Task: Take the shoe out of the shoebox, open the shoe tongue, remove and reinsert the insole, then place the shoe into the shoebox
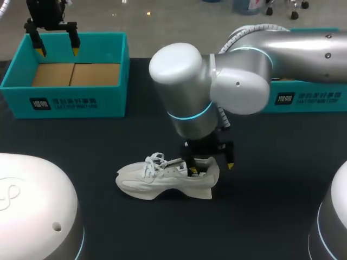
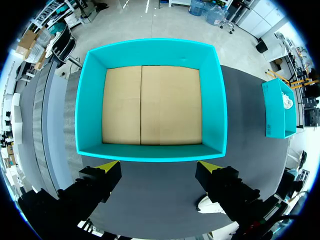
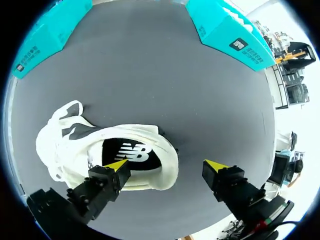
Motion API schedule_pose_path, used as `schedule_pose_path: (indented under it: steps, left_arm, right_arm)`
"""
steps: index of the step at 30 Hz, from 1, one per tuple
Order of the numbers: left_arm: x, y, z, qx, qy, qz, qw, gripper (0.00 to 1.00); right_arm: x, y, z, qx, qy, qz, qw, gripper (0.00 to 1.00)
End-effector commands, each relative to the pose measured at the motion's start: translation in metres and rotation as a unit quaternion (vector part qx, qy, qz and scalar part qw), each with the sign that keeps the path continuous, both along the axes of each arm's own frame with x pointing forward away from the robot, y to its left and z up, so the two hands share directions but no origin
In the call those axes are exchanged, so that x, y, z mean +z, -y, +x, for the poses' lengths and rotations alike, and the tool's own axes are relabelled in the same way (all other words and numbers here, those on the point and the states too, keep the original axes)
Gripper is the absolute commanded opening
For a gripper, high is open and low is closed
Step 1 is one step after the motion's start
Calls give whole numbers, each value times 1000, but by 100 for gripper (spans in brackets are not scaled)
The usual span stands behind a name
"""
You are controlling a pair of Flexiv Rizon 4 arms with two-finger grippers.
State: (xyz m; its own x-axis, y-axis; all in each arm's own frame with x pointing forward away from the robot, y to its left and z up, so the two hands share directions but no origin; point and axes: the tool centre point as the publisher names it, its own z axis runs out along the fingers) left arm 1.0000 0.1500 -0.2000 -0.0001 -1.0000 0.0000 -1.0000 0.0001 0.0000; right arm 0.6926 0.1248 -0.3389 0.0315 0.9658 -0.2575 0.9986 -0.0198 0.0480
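Observation:
The white shoe (image 1: 162,179) lies on its sole on the black table, toe to the left, laces loose. My right gripper (image 1: 211,161) hangs over its heel, open. In the right wrist view one yellow fingertip (image 3: 117,165) is above the shoe's mouth and the other is outside the heel, so the right gripper (image 3: 166,165) straddles the heel collar of the shoe (image 3: 65,145) without gripping it. A black insole (image 3: 131,154) shows inside. The teal shoebox (image 1: 21,81) stands at the back left with only its cardboard floor (image 2: 150,105) inside. My left gripper (image 1: 58,50) (image 2: 159,167) hovers open over its near wall.
A second teal box (image 1: 309,97) stands at the back right behind my right arm. The rounded white arm bases (image 1: 32,206) fill the front corners. Bare black tabletop (image 1: 108,135) lies between the shoebox and the shoe.

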Motion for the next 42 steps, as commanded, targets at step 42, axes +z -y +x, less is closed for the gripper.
schedule_pose_path:
  steps: [42]
  left_arm:
    - [0,0,0,0,0,0,1000,100]
  right_arm:
    - [87,9,23,712,87,102,689,100]
